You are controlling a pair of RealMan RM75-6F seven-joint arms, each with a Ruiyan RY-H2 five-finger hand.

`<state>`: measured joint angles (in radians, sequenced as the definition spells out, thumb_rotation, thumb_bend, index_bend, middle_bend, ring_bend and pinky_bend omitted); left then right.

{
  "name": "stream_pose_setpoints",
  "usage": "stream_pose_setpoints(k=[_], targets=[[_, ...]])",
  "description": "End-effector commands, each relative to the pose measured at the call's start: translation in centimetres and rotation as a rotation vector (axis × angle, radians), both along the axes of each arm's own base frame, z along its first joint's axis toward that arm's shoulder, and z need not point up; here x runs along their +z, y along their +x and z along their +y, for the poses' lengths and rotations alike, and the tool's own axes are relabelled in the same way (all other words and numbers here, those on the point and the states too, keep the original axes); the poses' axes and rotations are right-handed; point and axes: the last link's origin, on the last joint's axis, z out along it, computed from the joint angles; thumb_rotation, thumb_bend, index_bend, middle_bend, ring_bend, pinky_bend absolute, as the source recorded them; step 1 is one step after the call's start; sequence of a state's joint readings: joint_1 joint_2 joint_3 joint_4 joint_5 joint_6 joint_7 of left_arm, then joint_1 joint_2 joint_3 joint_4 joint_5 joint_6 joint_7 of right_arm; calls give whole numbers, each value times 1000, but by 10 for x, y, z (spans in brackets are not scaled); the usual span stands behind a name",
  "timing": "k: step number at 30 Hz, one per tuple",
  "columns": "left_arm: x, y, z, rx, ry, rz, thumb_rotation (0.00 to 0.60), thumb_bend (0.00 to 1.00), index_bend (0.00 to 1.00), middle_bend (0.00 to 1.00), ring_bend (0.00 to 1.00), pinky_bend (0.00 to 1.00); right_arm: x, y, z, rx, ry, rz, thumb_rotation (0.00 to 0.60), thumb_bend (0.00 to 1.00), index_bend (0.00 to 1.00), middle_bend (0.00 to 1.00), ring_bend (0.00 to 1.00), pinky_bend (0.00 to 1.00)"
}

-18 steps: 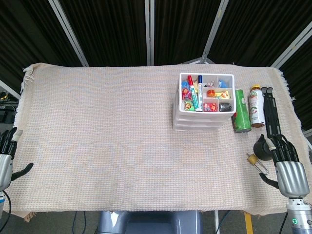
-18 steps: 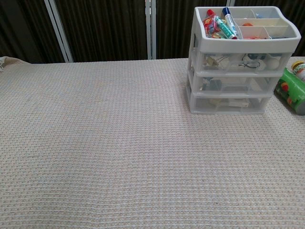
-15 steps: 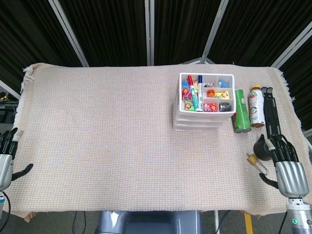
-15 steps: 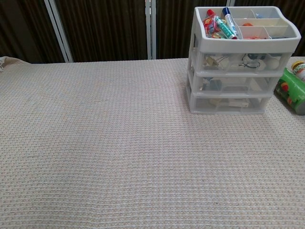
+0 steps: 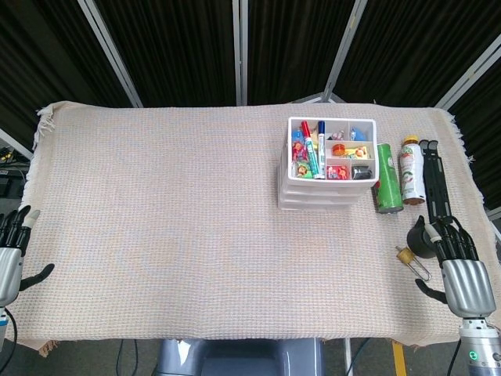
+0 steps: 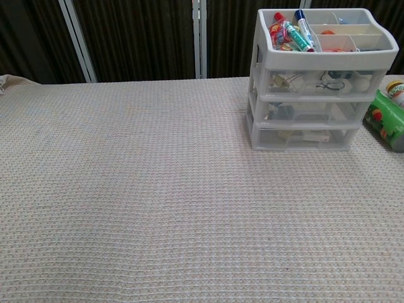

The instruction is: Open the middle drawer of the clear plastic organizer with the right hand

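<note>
Both hands show only in head view: left hand [image 5: 9,262], right hand [image 5: 462,274].

Two silver-backed hands, left [image 5: 8,262] and right [image 5: 462,276], with black fingers [image 5: 450,239]; grey wrist below the right, bearing a small green light.
</note>
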<state>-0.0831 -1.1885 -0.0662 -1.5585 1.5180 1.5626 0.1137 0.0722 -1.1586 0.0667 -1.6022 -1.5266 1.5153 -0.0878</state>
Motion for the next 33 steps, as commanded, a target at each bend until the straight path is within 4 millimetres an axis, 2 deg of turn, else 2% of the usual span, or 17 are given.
stream_pose_setpoints(k=[1, 10, 12, 14, 16, 19, 21, 24, 27, 29, 33], targets=[[0, 0, 0, 1, 0, 0, 600, 151, 0, 0, 0, 0, 0, 1, 0, 2, 4, -4, 600, 61, 0, 0, 0, 0], [2, -1, -3, 3, 3, -1, 600, 152, 0, 0, 0, 0, -4, 4, 1, 16, 17, -7, 600, 62, 0, 19, 13, 12], [4, 1, -3, -5, 10, -4, 600, 152, 0, 0, 0, 0, -3, 5, 0, 22, 8, -12, 600, 64, 22, 149, 144, 155], [6, 3, -4, -18, 21, -16, 600, 151, 0, 0, 0, 0, 0, 8, -2, 33, -16, -35, 600, 66, 70, 392, 412, 414], [9, 3, -5, -27, 36, -31, 600, 152, 0, 0, 0, 0, 4, 14, -4, 42, -35, -77, 600, 66, 87, 547, 582, 556], [13, 2, -5, -29, 54, -41, 600, 153, 0, 0, 0, 0, 6, 23, -9, 46, -41, -122, 600, 68, 88, 708, 735, 687], [14, 1, -6, -29, 56, -43, 600, 153, 0, 0, 0, 0, 4, 34, -16, 48, -19, -161, 600, 77, 80, 774, 792, 731], [13, 1, -6, -32, 50, -44, 600, 153, 0, 0, 0, 0, -3, 55, -30, 38, 52, -236, 600, 116, 44, 827, 838, 764], [14, 1, -6, -32, 49, -47, 600, 152, 0, 0, 0, 0, -8, 69, -41, 23, 103, -306, 600, 155, 29, 837, 846, 768], [15, 1, -6, -32, 55, -50, 600, 153, 0, 0, 0, 0, -14, 84, -54, 3, 149, -407, 600, 166, 29, 837, 847, 768], [17, 1, -5, -32, 64, -54, 600, 153, 0, 0, 0, 0, -25, 105, -67, -44, 225, -618, 600, 165, 31, 837, 846, 768]])
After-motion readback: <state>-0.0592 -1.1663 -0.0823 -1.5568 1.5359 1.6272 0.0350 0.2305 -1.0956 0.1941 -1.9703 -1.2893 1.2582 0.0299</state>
